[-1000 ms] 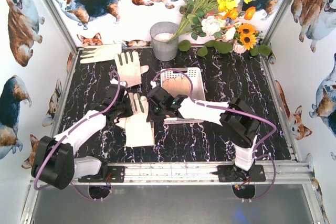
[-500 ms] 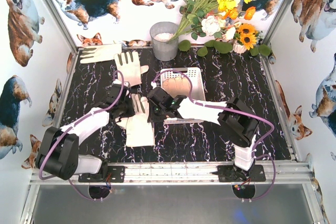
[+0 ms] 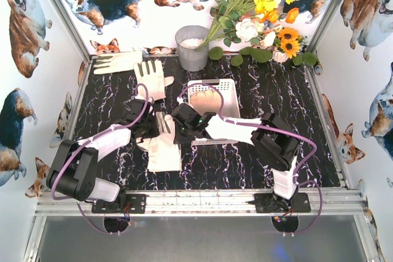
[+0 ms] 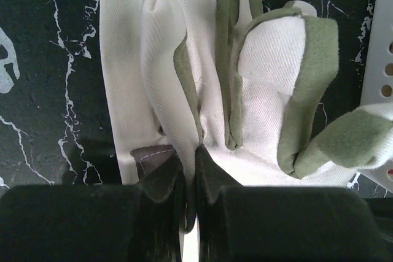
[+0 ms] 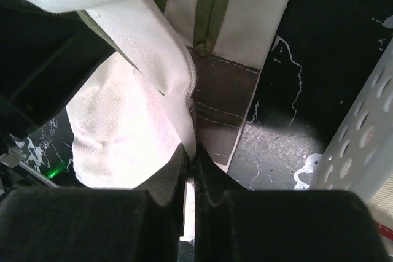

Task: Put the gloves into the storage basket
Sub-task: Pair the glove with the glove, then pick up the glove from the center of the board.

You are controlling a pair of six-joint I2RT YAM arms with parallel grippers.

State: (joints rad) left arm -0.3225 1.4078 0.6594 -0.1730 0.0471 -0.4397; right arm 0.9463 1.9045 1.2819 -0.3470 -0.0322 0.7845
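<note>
White basket holding peach glove, cream glove beside it

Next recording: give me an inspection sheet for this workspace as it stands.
Surface: black marbled tabletop, flat.
Job's things: white perforated plastic basket holds one peach glove; cream grey-palmed glove lies beside it; spread cream glove and flat cream glove at far left.
Clutter: grey round bucket, flower bunch.
Grippers: left gripper and right gripper both shut on the cream grey-palmed glove.
Cables: purple cables looped along both arms.
Surroundings: corgi-print walls.
</note>
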